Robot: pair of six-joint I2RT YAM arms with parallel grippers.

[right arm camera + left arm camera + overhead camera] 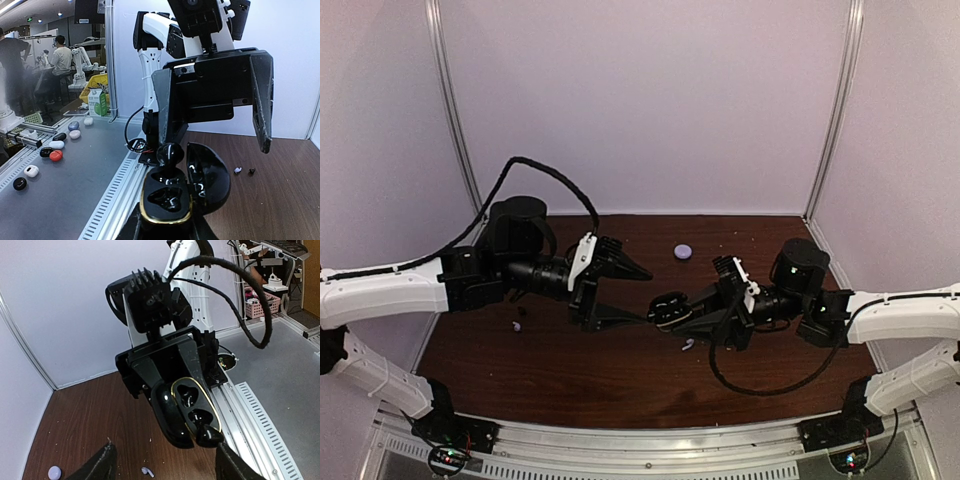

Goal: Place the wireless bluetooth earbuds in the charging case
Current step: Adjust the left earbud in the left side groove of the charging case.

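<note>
My right gripper [692, 318] [167, 231] is shut on a glossy black clamshell charging case [668, 308] [167, 197] with a gold rim. It holds the case above the table with the lid open. One black earbud [171, 154] [207, 435] stands partly in the socket nearest my left arm, and the other socket [165, 197] is bare. My left gripper [642, 292] [165, 465] is open in front of the case. Its fingers [262, 100] are spread wide with nothing between them. A pale lavender earbud [688, 345] [146, 471] lies on the table under the case.
A closed round lavender case [682, 251] [54, 472] lies on the brown table [570, 370] toward the back. A tiny white piece [237, 170] and a dark speck [251, 171] lie near my left arm. White walls enclose three sides, and a metal rail [650, 440] runs along the near edge.
</note>
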